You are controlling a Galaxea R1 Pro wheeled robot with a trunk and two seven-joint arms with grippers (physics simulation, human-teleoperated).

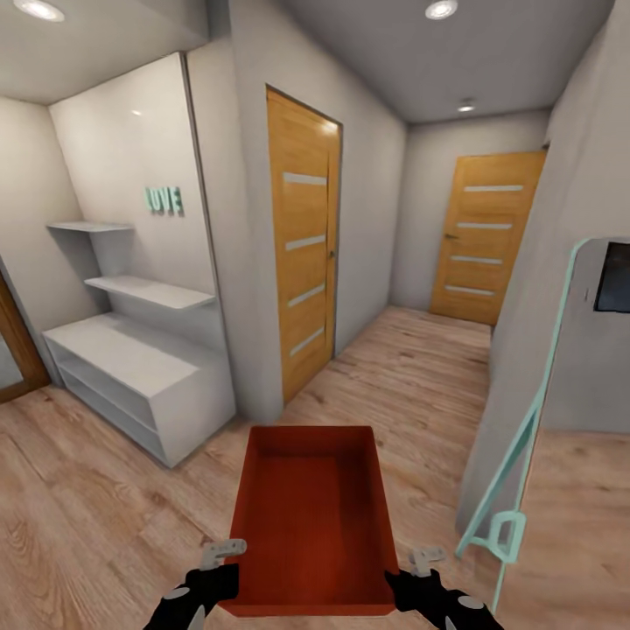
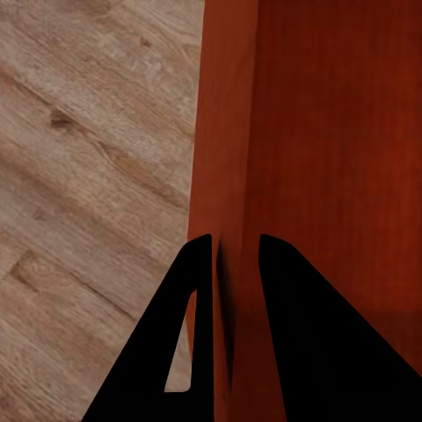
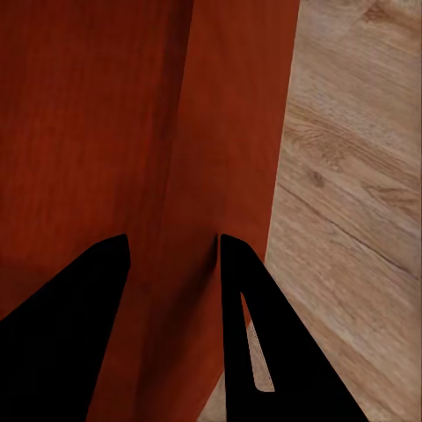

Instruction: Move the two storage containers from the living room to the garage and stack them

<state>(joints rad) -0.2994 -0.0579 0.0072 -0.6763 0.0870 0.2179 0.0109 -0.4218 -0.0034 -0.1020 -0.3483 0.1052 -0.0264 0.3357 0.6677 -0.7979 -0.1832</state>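
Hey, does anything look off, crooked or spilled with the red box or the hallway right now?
Nothing stands out. The open orange-red rectangular bin sits level and empty, its side walls pinched by the left claw and the right claw. The light wood plank floor shows no spill, and both orange-brown doors are shut.

A container (image 1: 311, 516) is sitting between the left gripper (image 1: 219, 560) and the right gripper (image 1: 418, 564), each one straddling a side wall, one finger inside and one outside. Wood floor (image 1: 96, 516) is lying beneath it. A shelf unit (image 1: 131, 367) is standing ahead to the left against the wall. A door (image 1: 304, 254) is standing just right of it, and a second door (image 1: 486, 236) is closing off the far end of the corridor. A mirror (image 1: 560, 385) is leaning at the right.
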